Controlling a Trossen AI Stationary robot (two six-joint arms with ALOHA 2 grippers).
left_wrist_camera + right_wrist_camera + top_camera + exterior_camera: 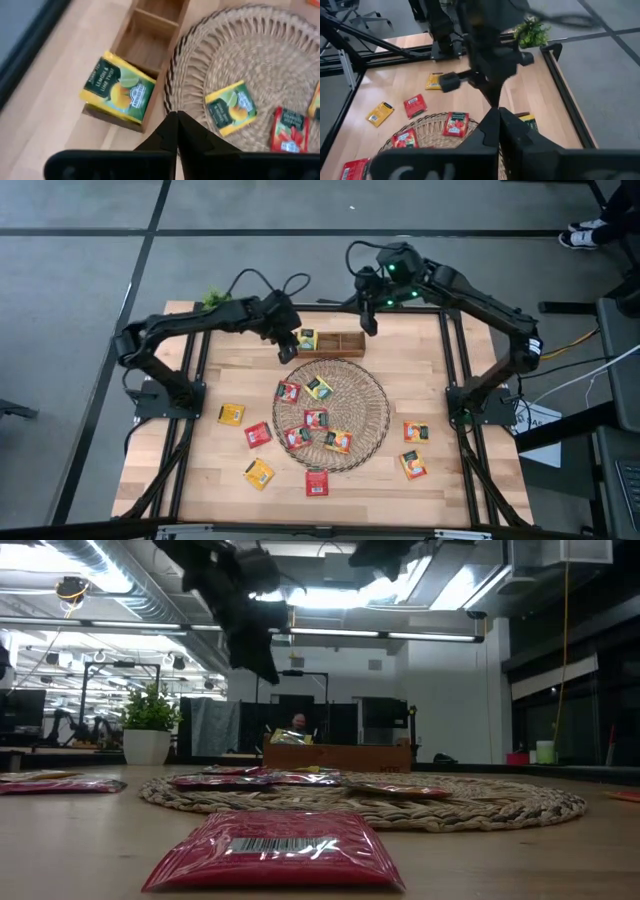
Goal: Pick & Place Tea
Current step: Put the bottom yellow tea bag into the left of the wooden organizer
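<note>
Left wrist view best shows yellow sachet [119, 93] label.

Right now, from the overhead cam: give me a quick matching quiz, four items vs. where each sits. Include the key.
Items:
1. yellow lemon sachet
2. wooden tray
3. potted plant
4. left claw

Places:
A. far left corner of the table
B. shut, over the round wicker mat's far edge
C. in the tray's left end compartment
D. just beyond the mat, at the table's far edge

Pairs: 1-C, 2-D, 3-A, 4-B
</note>
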